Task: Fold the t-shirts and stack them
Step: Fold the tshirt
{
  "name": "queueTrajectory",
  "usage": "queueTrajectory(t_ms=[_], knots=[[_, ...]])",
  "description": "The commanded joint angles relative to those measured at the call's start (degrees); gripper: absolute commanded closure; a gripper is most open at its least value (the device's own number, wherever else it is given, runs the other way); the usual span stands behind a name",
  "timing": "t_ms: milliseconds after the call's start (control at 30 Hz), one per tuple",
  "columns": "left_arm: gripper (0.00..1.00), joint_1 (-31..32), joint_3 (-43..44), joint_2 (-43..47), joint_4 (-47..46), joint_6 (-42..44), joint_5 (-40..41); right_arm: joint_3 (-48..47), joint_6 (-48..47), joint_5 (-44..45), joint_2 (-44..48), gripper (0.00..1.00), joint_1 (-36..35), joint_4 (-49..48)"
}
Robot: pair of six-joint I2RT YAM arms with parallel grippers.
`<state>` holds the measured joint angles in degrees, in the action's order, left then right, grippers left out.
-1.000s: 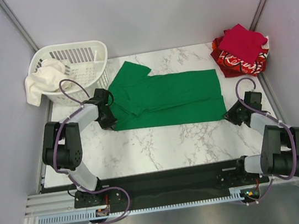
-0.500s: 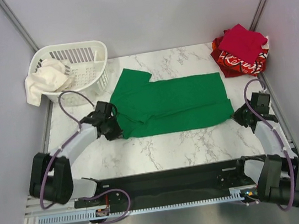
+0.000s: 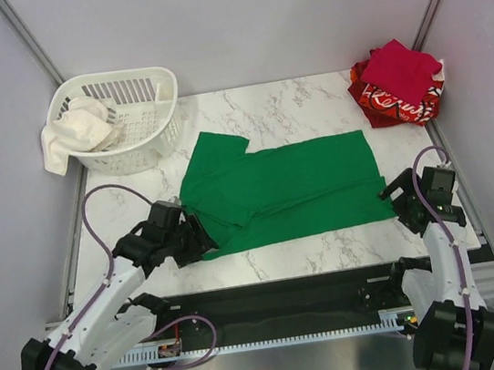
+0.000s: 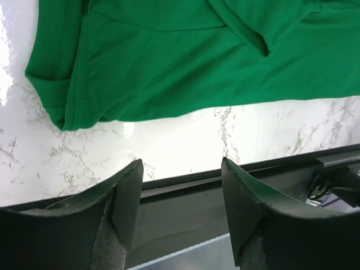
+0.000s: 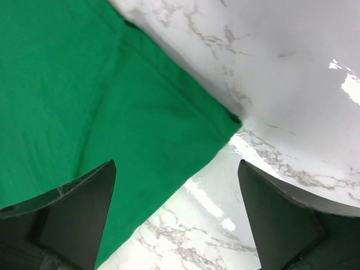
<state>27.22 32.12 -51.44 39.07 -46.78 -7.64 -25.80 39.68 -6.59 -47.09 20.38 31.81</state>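
Note:
The bright green t-shirt (image 3: pixel 284 189) lies flat and folded lengthwise across the marble table (image 3: pixel 275 255), one sleeve pointing to the back left. My left gripper (image 3: pixel 201 239) stands open just off its near left corner, nothing between the fingers (image 4: pixel 126 191). In the left wrist view the green t-shirt (image 4: pixel 197 62) lies beyond my left gripper (image 4: pixel 180 166). My right gripper (image 3: pixel 394 194) is open at the near right corner. In the right wrist view my right gripper (image 5: pixel 177 166) hovers over the hem of the green t-shirt (image 5: pixel 84 84). A crimson t-shirt (image 3: pixel 401 67) lies folded on a red printed t-shirt (image 3: pixel 392 105) at the back right.
A white slatted basket (image 3: pixel 138 99) stands at the back left with a white cloth (image 3: pixel 70 136) hanging over its rim. The table's near edge and a black rail (image 4: pixel 225 185) lie just under my left gripper. Metal frame posts flank the table.
Both grippers dragged the green t-shirt toward the near edge, then opened and let go of it. The arms have drawn back toward their bases.

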Motion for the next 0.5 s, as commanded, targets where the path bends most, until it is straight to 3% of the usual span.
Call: queueTrajectory(t_ms=[0, 133, 233, 367, 467], knots=[[0.34, 0.7, 6.0, 3.5, 6.3, -1.1, 1.3, -4.1, -0.5, -4.0, 4.5, 0.02, 0.1, 0.8], [0.33, 0.7, 14.9, 3.4, 13.0, 4.8, 5.6, -7.8, -2.6, -4.5, 4.5, 0.02, -2.0, 0.5], [0.34, 0.7, 16.2, 2.3, 13.6, 6.8, 9.7, -10.3, -3.6, -3.0, 4.5, 0.02, -5.6, -1.2], [0.44, 0.7, 10.3, -2.3, 5.2, 5.0, 8.3, -15.4, -2.7, 2.2, 2.5, 0.02, -19.9, -5.1], [0.52, 0.8, 4.0, -2.7, -4.7, 3.2, 6.3, -22.5, -4.4, 9.9, -5.6, 0.04, -36.4, -3.7]])
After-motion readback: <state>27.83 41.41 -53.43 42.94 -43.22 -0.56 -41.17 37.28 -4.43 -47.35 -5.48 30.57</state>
